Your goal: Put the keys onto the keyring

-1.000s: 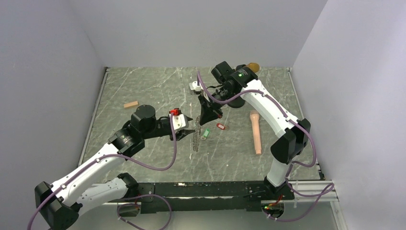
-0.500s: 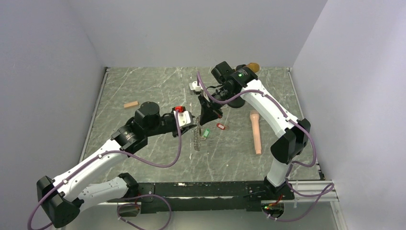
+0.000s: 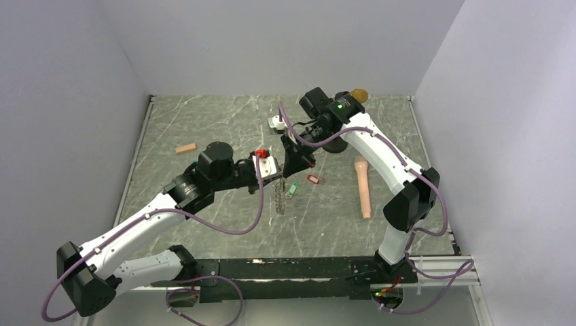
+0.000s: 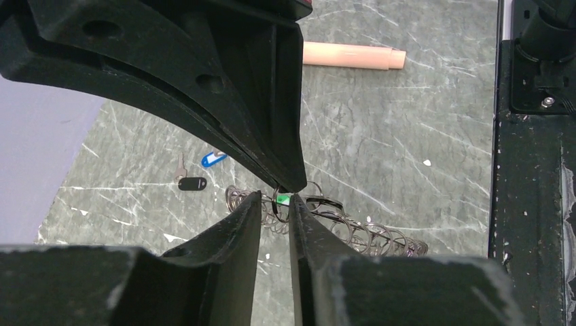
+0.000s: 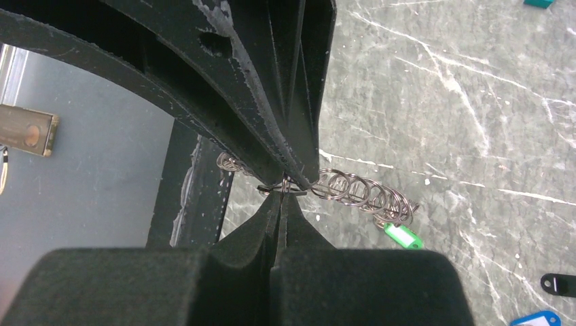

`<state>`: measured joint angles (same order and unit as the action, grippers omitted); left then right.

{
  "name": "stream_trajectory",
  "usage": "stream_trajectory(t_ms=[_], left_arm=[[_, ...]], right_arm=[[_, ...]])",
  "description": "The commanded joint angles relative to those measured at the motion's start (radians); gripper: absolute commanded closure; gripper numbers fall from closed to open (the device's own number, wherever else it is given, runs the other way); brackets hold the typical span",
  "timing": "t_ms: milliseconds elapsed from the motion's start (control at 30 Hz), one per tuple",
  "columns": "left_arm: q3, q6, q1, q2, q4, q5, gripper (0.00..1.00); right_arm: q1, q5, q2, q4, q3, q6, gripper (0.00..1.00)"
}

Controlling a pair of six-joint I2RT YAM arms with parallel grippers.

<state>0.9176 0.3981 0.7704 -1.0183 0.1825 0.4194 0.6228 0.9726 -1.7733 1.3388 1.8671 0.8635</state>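
Note:
The keyring, a chain of small wire loops, hangs from my right gripper above the table. My right gripper is shut on it, pads pressed together on the wire. My left gripper comes in from the left, its jaws a narrow gap apart around one small loop. The green-tagged key lies on the table. On the table lie a red-tagged key, a black-tagged key and a blue-tagged key.
A pink cylinder lies right of the grippers. A tan block sits at the left, a white object behind the right gripper, and a brown object at the back wall. The black base rail runs along the near edge.
My left arm has moved right toward the keyring and its jaws have narrowed around a loop. The right gripper and keyring have stayed put.

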Motion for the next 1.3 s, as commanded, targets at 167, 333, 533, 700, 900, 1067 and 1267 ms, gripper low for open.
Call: stream_trajectory(t_ms=[167,333,533,700,900,1067,1267], left_arm=[[0.068,0.012,0.007,-0.021,0.051,0.027,0.98],[0.053,0.0,0.007,-0.01,0.044,0.008,1.0],[-0.031,-0.108,-0.002,0.055,-0.105,0.005,1.0],[-0.118,-0.285,-0.018,0.095,-0.3,0.033,1.0],[-0.198,-0.435,-0.038,0.134,-0.478,0.012,1.0],[-0.265,-0.546,-0.056,0.147,-0.614,-0.011,1.0],[-0.323,-0.641,-0.057,0.14,-0.74,-0.071,1.0]], right_arm=[[0.005,0.031,0.01,-0.003,0.024,-0.002,1.0],[0.012,0.04,0.013,0.008,0.029,0.013,1.0],[0.012,0.074,0.023,0.011,0.026,0.022,0.93],[0.012,0.106,0.026,0.024,0.039,0.03,0.91],[0.012,0.106,0.039,0.017,0.028,0.029,0.91],[0.012,0.113,0.042,0.017,0.028,0.031,0.9],[0.011,0.114,0.043,0.012,0.021,0.028,0.87]])
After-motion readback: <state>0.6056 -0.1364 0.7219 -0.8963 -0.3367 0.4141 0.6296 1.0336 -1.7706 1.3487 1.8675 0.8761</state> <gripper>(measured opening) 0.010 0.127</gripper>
